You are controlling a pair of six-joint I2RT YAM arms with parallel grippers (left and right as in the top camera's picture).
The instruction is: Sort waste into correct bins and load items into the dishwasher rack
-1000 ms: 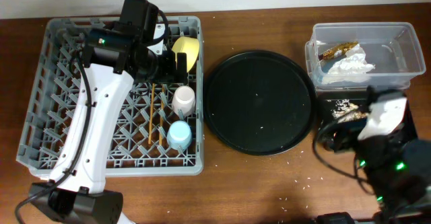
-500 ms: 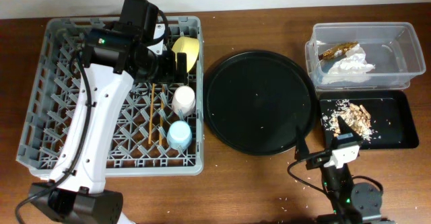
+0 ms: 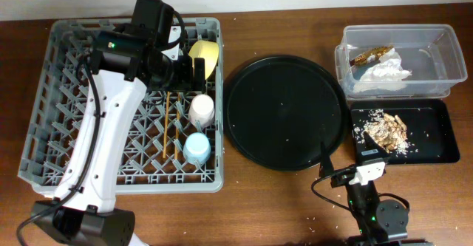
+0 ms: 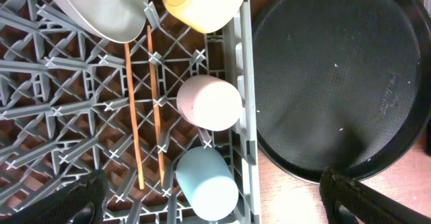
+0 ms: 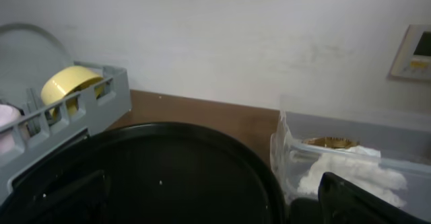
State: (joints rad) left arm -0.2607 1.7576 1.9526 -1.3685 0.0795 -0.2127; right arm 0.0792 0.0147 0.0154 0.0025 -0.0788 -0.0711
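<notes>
Plate (image 4: 101,9) cut off at top edge, bowl (image 4: 202,5) likewise; left gripper (image 4: 222,198) and right gripper (image 5: 215,200) spread wide, empty.

We see a dark brown wooden surface (image 3: 281,202), a plain white wall (image 5: 215,35) behind it, a small beige wall panel (image 5: 412,52) at the right, soft even light

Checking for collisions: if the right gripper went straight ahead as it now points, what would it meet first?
Probably the round black tray, just ahead of the right gripper; depth is unclear.
</notes>
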